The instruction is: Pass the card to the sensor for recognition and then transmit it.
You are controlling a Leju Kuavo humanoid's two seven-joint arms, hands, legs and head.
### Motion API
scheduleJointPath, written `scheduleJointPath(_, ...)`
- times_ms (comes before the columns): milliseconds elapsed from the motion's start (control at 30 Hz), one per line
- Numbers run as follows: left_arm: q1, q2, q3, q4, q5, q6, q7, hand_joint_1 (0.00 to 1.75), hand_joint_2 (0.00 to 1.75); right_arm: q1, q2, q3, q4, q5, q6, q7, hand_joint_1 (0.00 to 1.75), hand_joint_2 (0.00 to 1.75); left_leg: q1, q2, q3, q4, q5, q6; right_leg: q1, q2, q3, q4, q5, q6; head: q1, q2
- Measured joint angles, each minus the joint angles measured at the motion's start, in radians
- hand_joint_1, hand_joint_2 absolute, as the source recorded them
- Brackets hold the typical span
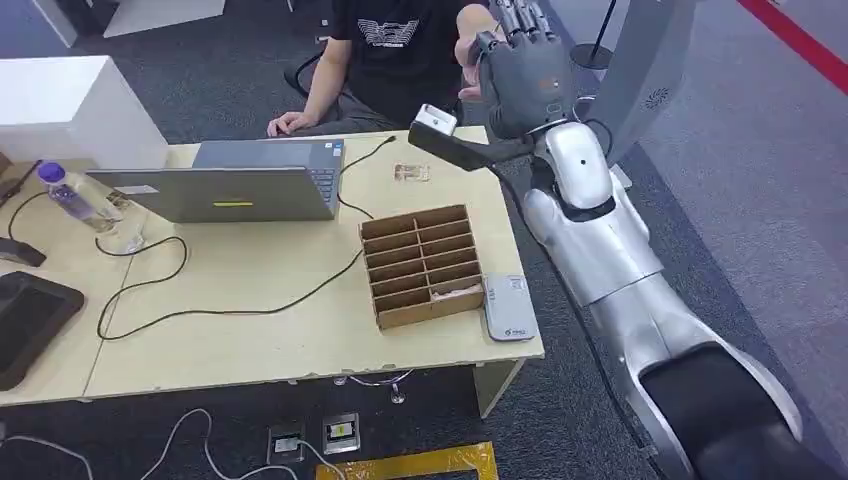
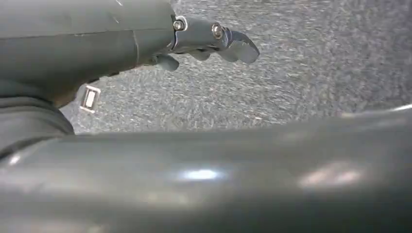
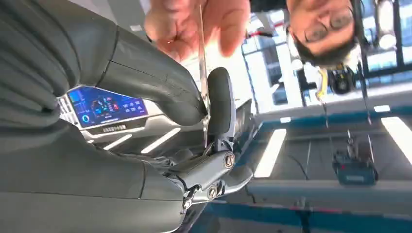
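Card held edge-on beyond desk corner

Right hand (image 3: 145,92) pinches the thin card (image 3: 202,58) between thumb and finger, raised past the desk's (image 1: 300,330) far right corner. A person's hand (image 3: 194,24) touches the card's far edge. Left hand's (image 2: 209,41) fingers extend over carpet, holding nothing.

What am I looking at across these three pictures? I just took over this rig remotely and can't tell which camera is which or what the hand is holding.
The wide picture comes from the robot's head, looking down at a wooden table. The silver arm belongs to the robot; its right hand is raised toward a seated person. On the table lie a laptop, a compartmented cardboard box, a grey sensor beside it and a bottle.

The right wrist picture, shown upside down, sits behind that hand: a thin card, seen edge-on, is pinched between thumb and finger while the person's hand takes hold of it.

The left wrist picture shows the left hand over carpet, holding nothing.
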Motion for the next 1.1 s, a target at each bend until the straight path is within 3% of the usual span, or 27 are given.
scheduleJointPath(433, -0.030, -0.008, -0.032, 0.000, -0.042, -0.006, 0.027, 0.00, 0.00, -0.040, 0.021, 0.045, 0.281, 0.053, 0.045, 0.084, 1.75, 1.75, 0.000, 0.000, -0.001, 0.000, 0.000, 0.000, 0.000, 0.000, -0.001, -0.002, 0.000, 0.000, 0.000, 0.000)
scheduleJointPath(467, -0.033, -0.009, -0.033, 0.000, -0.047, -0.008, 0.031, 0.00, 0.00, -0.037, 0.014, 0.045, 0.292, 0.058, 0.045, 0.085, 1.01, 1.75, 0.000, 0.000, -0.001, 0.000, 0.000, 0.000, 0.000, 0.000, -0.001, -0.002, 0.000, 0.000, 0.000, 0.000)
scheduleJointPath(500, -0.036, -0.010, -0.035, 0.000, -0.051, -0.011, 0.033, 0.00, 0.00, -0.034, 0.007, 0.046, 0.300, 0.061, 0.045, 0.087, 0.10, 1.75, 0.000, 0.000, -0.001, 0.000, 0.000, 0.000, 0.000, 0.000, -0.001, -0.002, 0.000, 0.000, 0.000, 0.000)
scheduleJointPath(533, -0.039, -0.010, -0.042, 0.000, -0.053, -0.013, 0.033, 0.00, 0.00, -0.031, 0.000, 0.048, 0.308, 0.066, 0.044, 0.089, 0.00, 1.75, 0.000, 0.000, -0.001, 0.000, 0.000, 0.000, 0.000, 0.000, -0.001, -0.002, 0.000, 0.000, 0.000, 0.000)
scheduleJointPath(600, -0.043, -0.010, -0.050, 0.000, -0.053, -0.015, 0.035, 0.00, 0.00, -0.027, -0.011, 0.052, 0.318, 0.078, 0.035, 0.090, 0.00, 1.75, 0.000, 0.001, -0.001, 0.001, 0.000, 0.000, 0.000, 0.001, -0.002, -0.002, 0.000, 0.000, 0.000, 0.000)
scheduleJointPath(633, -0.044, -0.010, -0.050, 0.000, -0.053, -0.016, 0.036, 0.00, 0.00, -0.025, -0.018, 0.054, 0.321, 0.083, 0.030, 0.092, 0.00, 0.00, 0.000, 0.001, -0.001, 0.001, 0.000, 0.000, 0.000, 0.002, -0.002, -0.002, 0.000, 0.000, 0.000, 0.000)
scheduleJointPath(967, -0.044, -0.016, -0.056, 0.000, -0.038, -0.022, 0.040, 0.00, 0.00, -0.012, -0.081, 0.056, 0.349, 0.077, -0.020, 0.097, 0.00, 0.00, 0.000, 0.002, -0.001, 0.001, 0.000, 0.000, 0.000, 0.003, -0.003, -0.002, 0.000, 0.000, -0.001, 0.000)
scheduleJointPath(1000, -0.043, -0.016, -0.056, 0.000, -0.036, -0.023, 0.040, 0.00, 1.75, -0.017, -0.095, 0.053, 0.350, 0.061, -0.017, 0.098, 0.00, 0.00, 0.000, 0.002, -0.002, 0.001, 0.000, 0.000, 0.000, 0.002, -0.003, -0.002, 0.000, 0.000, 0.000, 0.000)
scheduleJointPath(1100, -0.038, -0.015, -0.056, 0.002, -0.027, -0.021, 0.040, 0.00, 1.75, -0.051, -0.166, 0.016, 0.354, 0.003, 0.006, 0.114, 0.00, 0.00, -0.001, 0.000, -0.003, 0.002, 0.000, 0.001, -0.001, -0.001, -0.003, -0.002, 0.000, 0.001, -0.001, 0.000)
